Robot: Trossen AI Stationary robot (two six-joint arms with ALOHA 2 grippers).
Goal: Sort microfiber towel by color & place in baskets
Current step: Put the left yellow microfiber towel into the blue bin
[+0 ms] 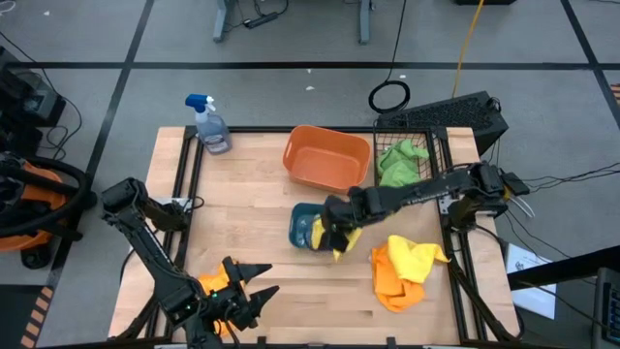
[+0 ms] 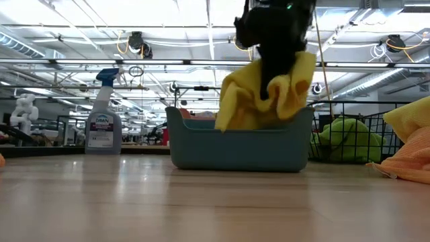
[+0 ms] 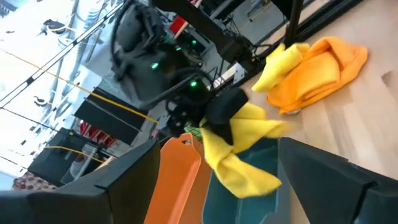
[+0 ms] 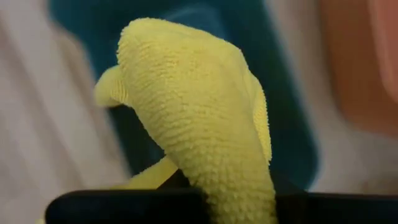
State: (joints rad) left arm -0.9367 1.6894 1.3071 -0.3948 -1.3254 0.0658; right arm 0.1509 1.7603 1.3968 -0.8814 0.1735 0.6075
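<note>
The right claw (image 1: 336, 233) is clamped on a yellow towel (image 2: 259, 94) and hangs over the teal tray (image 2: 238, 144), near its front-right rim as seen from above. The risk, as I judge it, is that the cloth's loose corners drape outside that rim, so a release from here could let it slide onto the surface (image 1: 252, 184) instead of settling inside. The low view shows the towel's tail dipping behind the tray wall, which the high view cannot confirm; the high view shows the green towel (image 1: 399, 160) in the wire basket (image 1: 426, 121), the empty orange tub (image 1: 325, 158) and the orange-and-yellow pile (image 1: 402, 271). The left claw (image 1: 250, 296) waits at the surface's front edge, its fingers apart.
</note>
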